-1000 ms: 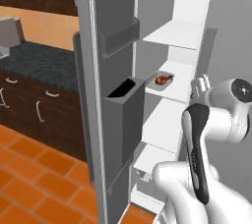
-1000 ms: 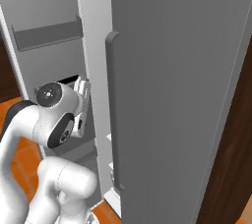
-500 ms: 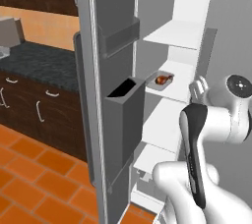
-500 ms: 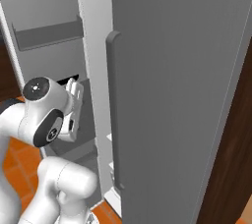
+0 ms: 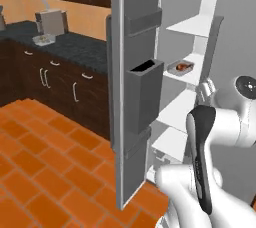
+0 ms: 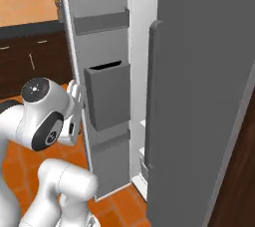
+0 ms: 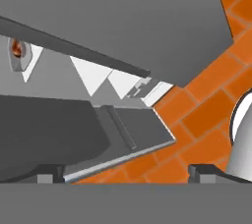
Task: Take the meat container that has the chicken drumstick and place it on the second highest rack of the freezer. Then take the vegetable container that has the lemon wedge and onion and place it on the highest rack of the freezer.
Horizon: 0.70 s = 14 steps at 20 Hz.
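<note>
The freezer [image 5: 131, 32] stands with its left door swung open, and white racks [image 5: 192, 24] show inside. A small grey meat container with the orange-brown chicken drumstick [image 5: 181, 66] rests on one rack, below another rack. In the hand view it appears far off at the upper left as the drumstick container [image 7: 18, 51]. My gripper [image 5: 206, 90] hangs open and empty to the right of that container, apart from it, and also shows beside the door bins as the gripper [image 6: 75, 96]. The open gripper [image 7: 125, 174] holds nothing between its tips.
The open door carries grey bins [image 5: 143, 92] [image 6: 107, 94]. The shut right door has a long bar handle [image 6: 153, 96]. A dark counter [image 5: 65, 47] at left holds a small tray [image 5: 42, 39], contents too small to tell, and a boxy appliance [image 5: 51, 21]. Orange tile floor [image 5: 45, 172] lies in front.
Both base views have shifted, so the base has moved and more of the counter shows at left. The open hand has drawn back from the racks; the drumstick container stays put.
</note>
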Tool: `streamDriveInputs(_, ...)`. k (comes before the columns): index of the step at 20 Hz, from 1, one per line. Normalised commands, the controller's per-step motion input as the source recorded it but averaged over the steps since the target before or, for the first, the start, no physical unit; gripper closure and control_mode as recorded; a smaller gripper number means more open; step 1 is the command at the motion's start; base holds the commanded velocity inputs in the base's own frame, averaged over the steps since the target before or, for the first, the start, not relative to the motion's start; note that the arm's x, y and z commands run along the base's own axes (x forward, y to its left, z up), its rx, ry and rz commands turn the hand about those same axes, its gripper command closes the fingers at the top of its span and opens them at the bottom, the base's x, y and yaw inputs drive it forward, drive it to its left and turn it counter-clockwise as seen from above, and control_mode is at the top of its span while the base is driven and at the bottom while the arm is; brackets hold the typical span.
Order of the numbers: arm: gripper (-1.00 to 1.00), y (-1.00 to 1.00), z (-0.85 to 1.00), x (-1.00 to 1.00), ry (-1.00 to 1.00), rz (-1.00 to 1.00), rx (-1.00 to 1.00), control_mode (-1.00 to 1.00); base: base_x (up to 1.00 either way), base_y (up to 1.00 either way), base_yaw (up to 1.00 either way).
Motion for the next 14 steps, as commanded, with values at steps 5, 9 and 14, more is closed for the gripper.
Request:
streamDriveInputs(5, -1.00, 0.00, 0.00, 0.00, 0.00, 0.00, 0.00, 1.00, -0.27, 0.67, 0.64)
streamDriveInputs(9, -1.00, 0.00, 0.00, 0.00, 0.00, 0.00, 0.00, 1.00, 0.00, 0.63, 0.64)
streamDriveInputs(14, -1.00, 0.00, 0.00, 0.00, 0.00, 0.00, 0.00, 1.00, 0.44, 0.07, 0.52)
